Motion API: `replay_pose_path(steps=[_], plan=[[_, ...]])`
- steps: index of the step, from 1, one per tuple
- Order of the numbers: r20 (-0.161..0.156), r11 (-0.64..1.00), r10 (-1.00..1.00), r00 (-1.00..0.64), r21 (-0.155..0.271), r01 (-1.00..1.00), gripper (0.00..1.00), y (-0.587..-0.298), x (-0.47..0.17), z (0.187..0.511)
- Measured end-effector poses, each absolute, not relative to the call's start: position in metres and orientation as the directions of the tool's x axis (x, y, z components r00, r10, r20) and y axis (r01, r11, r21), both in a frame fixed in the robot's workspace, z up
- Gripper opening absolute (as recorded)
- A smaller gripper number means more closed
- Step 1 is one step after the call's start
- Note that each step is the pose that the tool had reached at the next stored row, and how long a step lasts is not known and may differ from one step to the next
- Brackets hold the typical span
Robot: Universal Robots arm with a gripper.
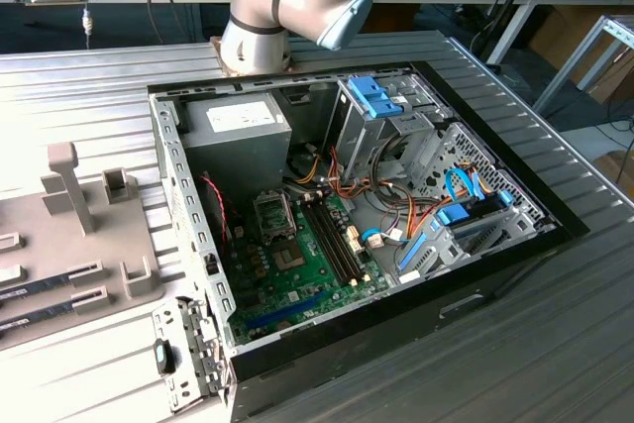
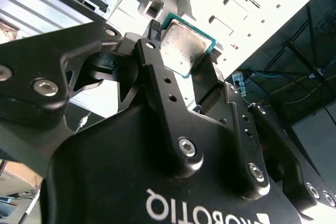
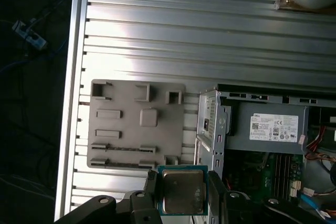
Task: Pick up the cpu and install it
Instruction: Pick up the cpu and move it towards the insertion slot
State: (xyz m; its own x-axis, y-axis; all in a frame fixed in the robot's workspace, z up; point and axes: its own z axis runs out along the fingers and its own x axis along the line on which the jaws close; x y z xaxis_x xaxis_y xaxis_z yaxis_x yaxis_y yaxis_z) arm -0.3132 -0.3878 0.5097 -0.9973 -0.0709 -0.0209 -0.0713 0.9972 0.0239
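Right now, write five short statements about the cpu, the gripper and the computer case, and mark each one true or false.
1. The gripper is shut on the cpu. True.
2. The cpu sits on the motherboard. False: it is clamped in the gripper.
3. The computer case lies open, with the motherboard exposed. True.
4. The power supply is blue. False: it is grey.
5. The grey fixture plate lies inside the case. False: it lies outside the case, at the exterior view's left.
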Motion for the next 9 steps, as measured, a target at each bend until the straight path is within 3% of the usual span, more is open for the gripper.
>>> replay_pose_path(steps=[9], plan=[[-0.021, 0.997, -0.071, -0.997, 0.024, -0.071, 0.47, -0.3878, -0.3029, 0.5095]])
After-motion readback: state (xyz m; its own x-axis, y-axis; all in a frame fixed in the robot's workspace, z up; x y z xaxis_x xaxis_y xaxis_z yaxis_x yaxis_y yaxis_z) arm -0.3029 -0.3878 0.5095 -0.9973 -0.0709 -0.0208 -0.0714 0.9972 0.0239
